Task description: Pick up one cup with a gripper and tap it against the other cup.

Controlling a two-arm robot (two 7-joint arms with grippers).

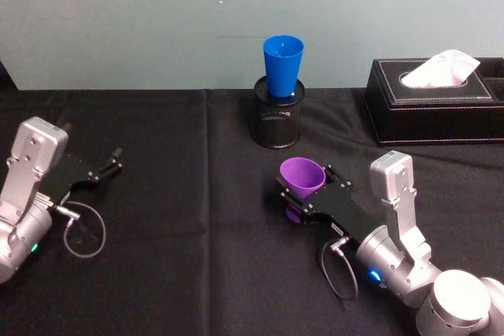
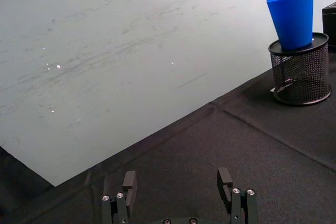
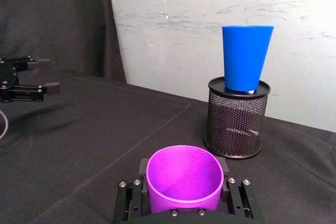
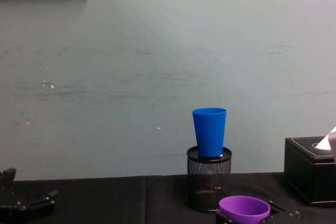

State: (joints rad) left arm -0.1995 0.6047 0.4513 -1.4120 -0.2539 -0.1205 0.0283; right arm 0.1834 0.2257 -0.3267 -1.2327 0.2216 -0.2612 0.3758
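No legible text, label, brand, number or sign on anything in these views.

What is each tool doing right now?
Left tool: open, empty, low over the table's left side.
Right tool: closed on the purple cup.

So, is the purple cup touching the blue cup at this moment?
Apart. The head view shows black cloth between the purple cup, held in the right gripper, and the blue cup standing on the upturned mesh holder.
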